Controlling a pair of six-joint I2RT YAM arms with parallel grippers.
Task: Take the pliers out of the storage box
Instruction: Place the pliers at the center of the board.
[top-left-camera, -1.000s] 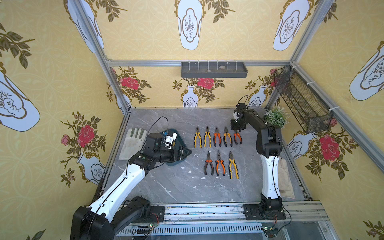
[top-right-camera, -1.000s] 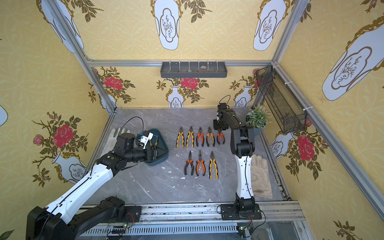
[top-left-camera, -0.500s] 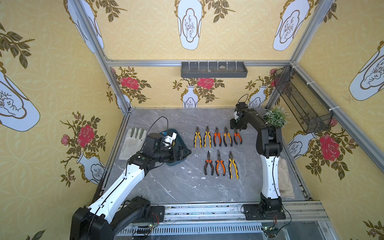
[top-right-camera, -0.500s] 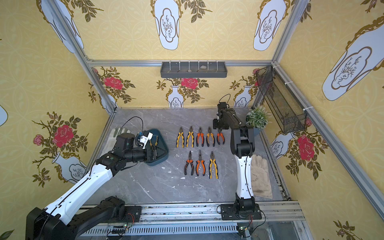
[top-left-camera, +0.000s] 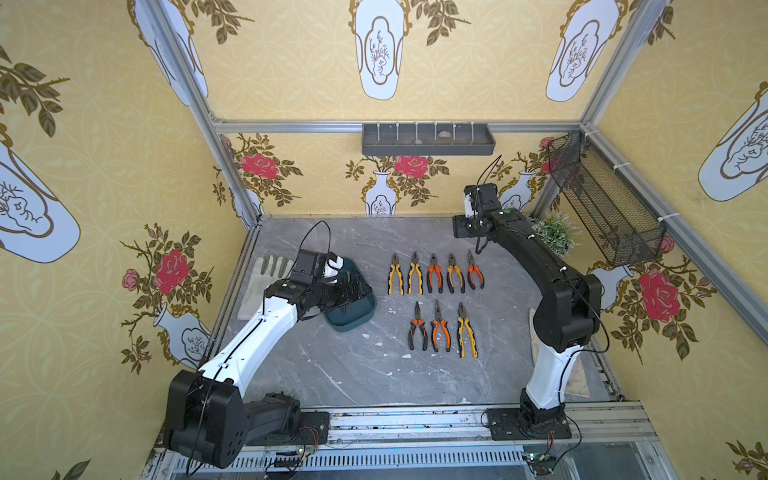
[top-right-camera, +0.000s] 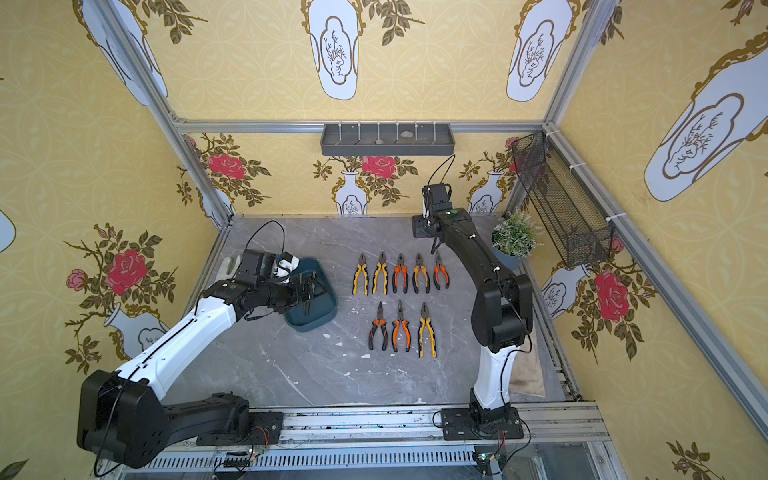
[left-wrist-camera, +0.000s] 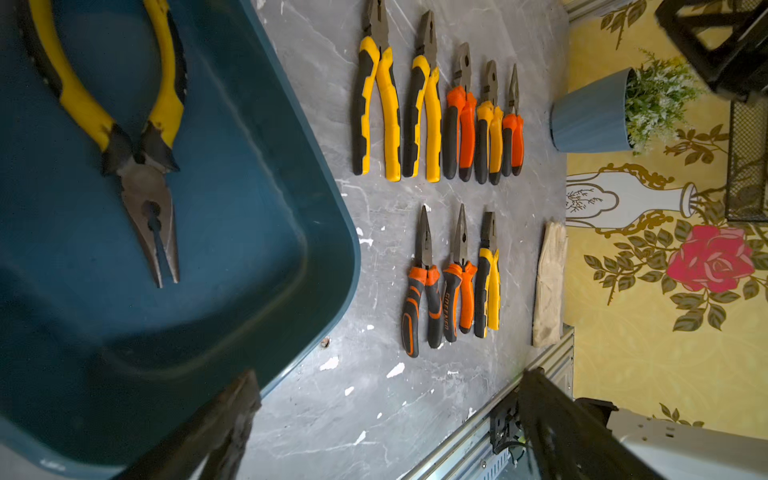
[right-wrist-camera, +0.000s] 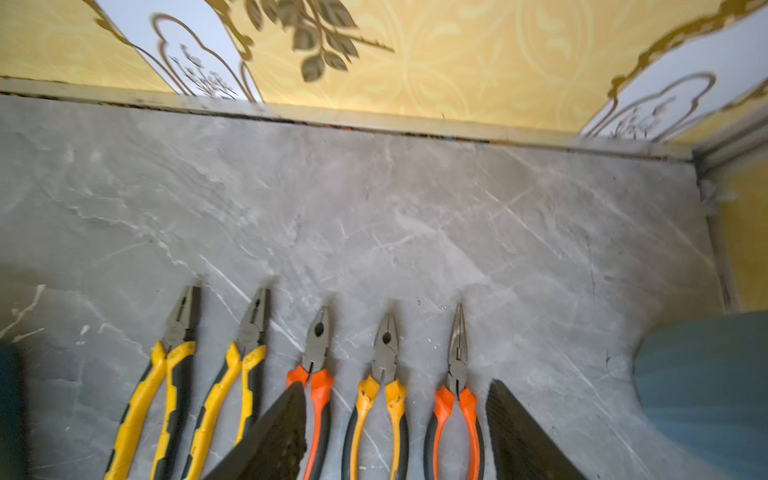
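**A:** Teal storage box (top-left-camera: 350, 323) sits on our left side, right under the left gripper (left-wrist-camera: 386, 424), whose jaws are spread wide with nothing in them. One yellow-handled long-nose pliers (left-wrist-camera: 141, 166) lies inside the box.

**B:** Yep, and the rest we see on the grey table (top-left-camera: 353, 374): a back row of five (top-left-camera: 433, 266) and a front row of three (top-left-camera: 437, 319). Our right gripper (right-wrist-camera: 395, 386) hovers above the five's right end, jaws apart, empty.

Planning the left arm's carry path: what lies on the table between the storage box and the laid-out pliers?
Nothing: the left wrist view shows only bare grey tabletop, flecked white, between the storage box and the laid-out pliers.
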